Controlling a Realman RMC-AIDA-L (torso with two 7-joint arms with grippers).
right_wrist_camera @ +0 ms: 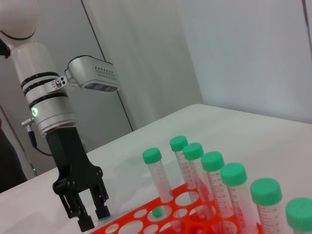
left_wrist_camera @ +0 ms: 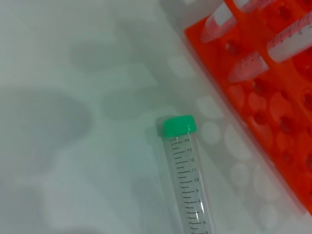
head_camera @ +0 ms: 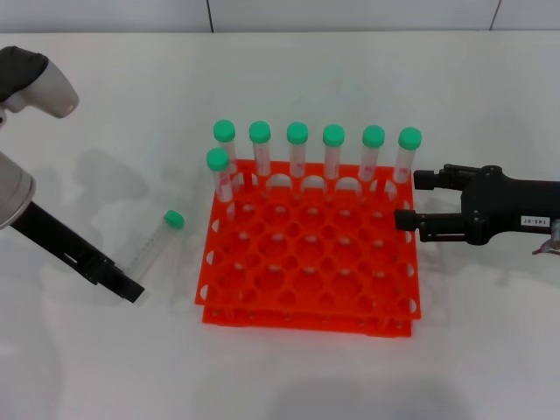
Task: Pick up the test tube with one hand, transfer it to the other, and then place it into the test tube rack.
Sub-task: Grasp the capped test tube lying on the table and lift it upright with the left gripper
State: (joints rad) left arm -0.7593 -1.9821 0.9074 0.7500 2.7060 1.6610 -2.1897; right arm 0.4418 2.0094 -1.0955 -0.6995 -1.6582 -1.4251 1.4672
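The test tube rack sits in the middle of the surface. Seven tubes stand in it, mostly along its back row. One test tube lies flat on the surface, left of the rack. The left hand is just beside that tube; the right hand is at the rack's right side.

The left gripper is formed of black jointed fingers under a silver-white arm ringed with black bands and a green light. The right gripper is matt black, marked with a small white printed label.
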